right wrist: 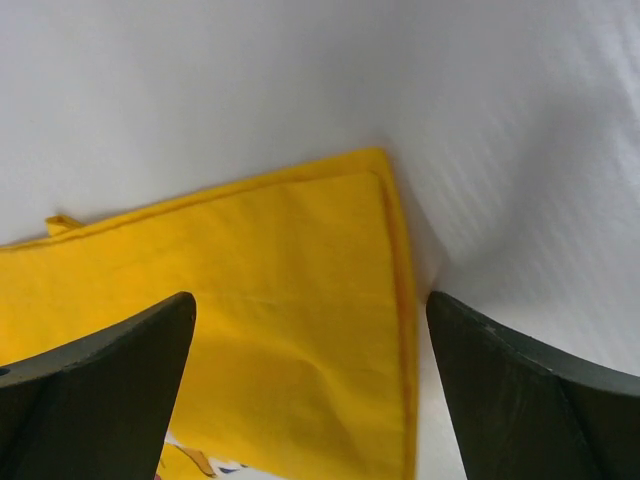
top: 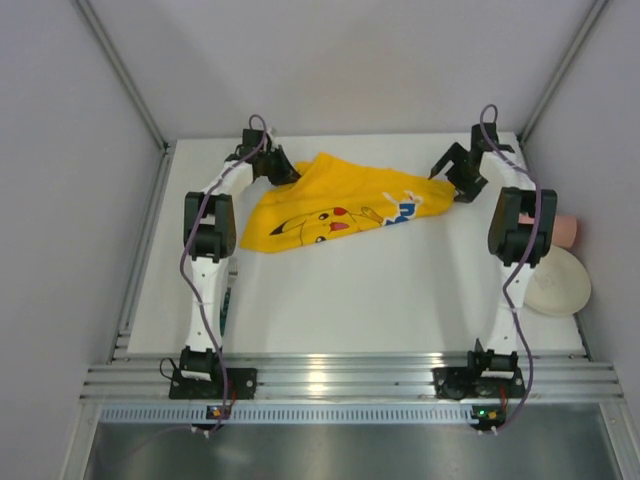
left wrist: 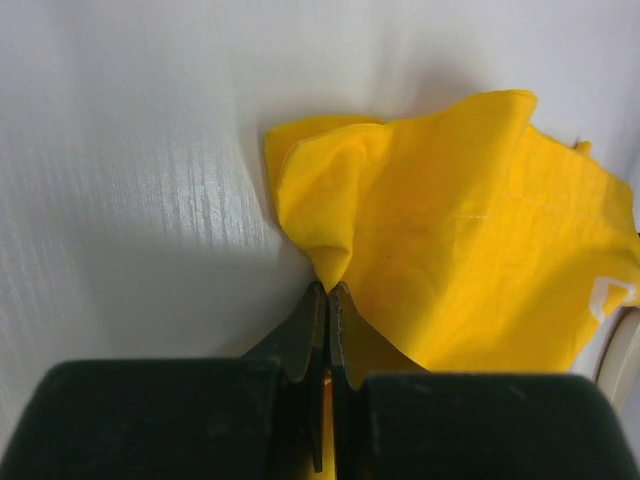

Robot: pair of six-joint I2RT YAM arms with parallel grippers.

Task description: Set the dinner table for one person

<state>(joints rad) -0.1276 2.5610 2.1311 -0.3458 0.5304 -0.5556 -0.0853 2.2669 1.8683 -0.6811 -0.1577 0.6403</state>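
Dinner table [top: 400,300]: large white rectangular top, metal rails [top: 350,375] along the near edge, both arm bases bolted there.

Top external view.
- Yellow cloth [top: 330,205] with a Pikachu print, lying rumpled on the far half of the dinner table, between the two arms.
- Left end effector [top: 283,170] at the cloth's far left corner.
- Right end effector [top: 462,185] at the cloth's right corner.
- White plate [top: 560,285] at the right edge of the dinner table, beside the right arm; pink cup [top: 568,230] just behind it.

Left wrist view.
- Left end effector [left wrist: 328,295]: fingers pressed together, pinching a gathered fold of the yellow cloth [left wrist: 460,270]. The fabric bunches up from the pinch and spreads away to the right.
- Dinner table [left wrist: 130,180] bare white to the left of the cloth.

Right wrist view.
- Right end effector [right wrist: 310,300]: fingers spread wide, one on either side of the hemmed corner of the yellow cloth [right wrist: 280,400], gripping nothing. Whether the tips touch the fabric cannot be told.
- Dinner table [right wrist: 500,120] white beyond the corner.
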